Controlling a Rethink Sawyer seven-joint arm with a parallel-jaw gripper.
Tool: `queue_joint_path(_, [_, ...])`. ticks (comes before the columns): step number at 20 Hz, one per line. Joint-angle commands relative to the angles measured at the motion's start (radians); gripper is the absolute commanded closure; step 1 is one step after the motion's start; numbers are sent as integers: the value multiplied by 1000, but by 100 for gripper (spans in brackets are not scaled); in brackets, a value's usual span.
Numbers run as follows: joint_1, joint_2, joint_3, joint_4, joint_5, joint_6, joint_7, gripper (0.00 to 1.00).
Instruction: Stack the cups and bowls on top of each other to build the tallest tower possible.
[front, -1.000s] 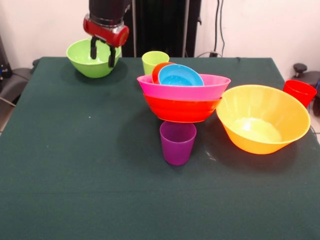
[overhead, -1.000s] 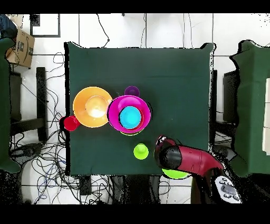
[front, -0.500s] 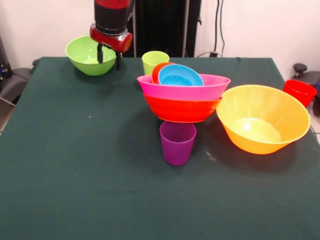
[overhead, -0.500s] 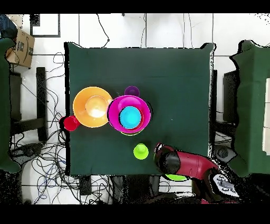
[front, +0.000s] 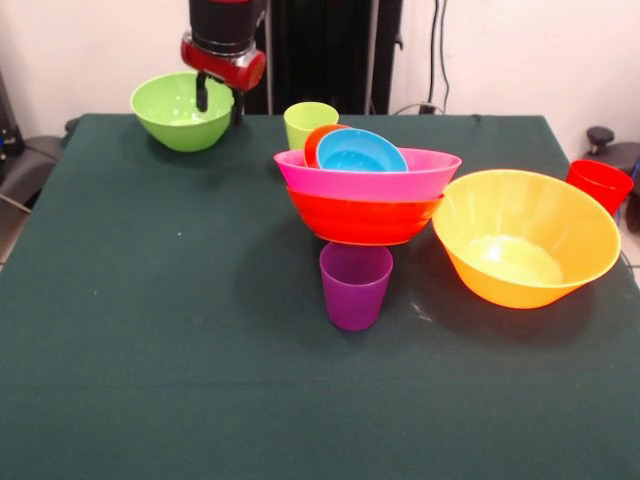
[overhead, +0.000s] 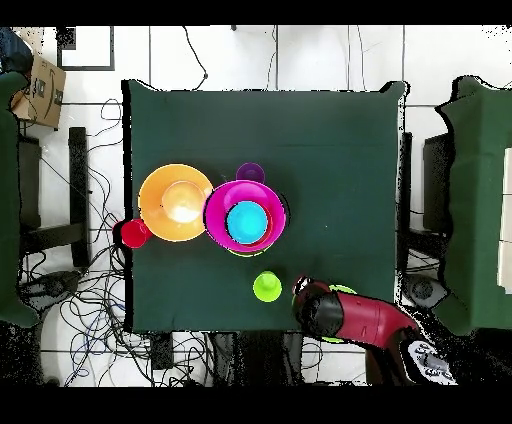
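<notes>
My gripper (front: 219, 105) is open at the right rim of a lime green bowl (front: 180, 112) at the table's far left corner, one finger inside it and one outside. From above, the arm hides most of that bowl (overhead: 343, 291). The tower mid-table is a red-orange bowl (front: 365, 220) with a pink bowl (front: 370, 178) on it, holding a blue bowl (front: 360, 152) and a small orange-red bowl (front: 316, 140). A purple cup (front: 355, 285) stands in front of it and a lime cup (front: 308, 122) behind. A big orange bowl (front: 525, 240) sits to the right, beside a red cup (front: 600, 183).
The red cup (overhead: 134, 233) stands right at the table's side edge. The green cloth table (overhead: 330, 150) is bare on the half away from the bowls. Cables and a cardboard box (overhead: 40, 90) lie on the floor around it.
The gripper has come down and drawn back toward the far edge, and the lime green bowl has shifted left and back with it. Everything else is still.
</notes>
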Motion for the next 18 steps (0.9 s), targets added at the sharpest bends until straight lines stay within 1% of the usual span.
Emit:
queue_joint_path(1, [-11, -24, 119, 44, -15, 89, -14, 0])
queue_joint_path(5, [-12, -41, 128, 49, -11, 104, -17, 0])
queue_joint_path(8, [-6, -37, 119, 45, -18, 108, -18, 0])
queue_joint_path(14, [-5, 37, 97, 14, -45, 40, 3, 0])
queue_joint_path(18, [1, 84, 83, -1, -59, 18, 9, 0])
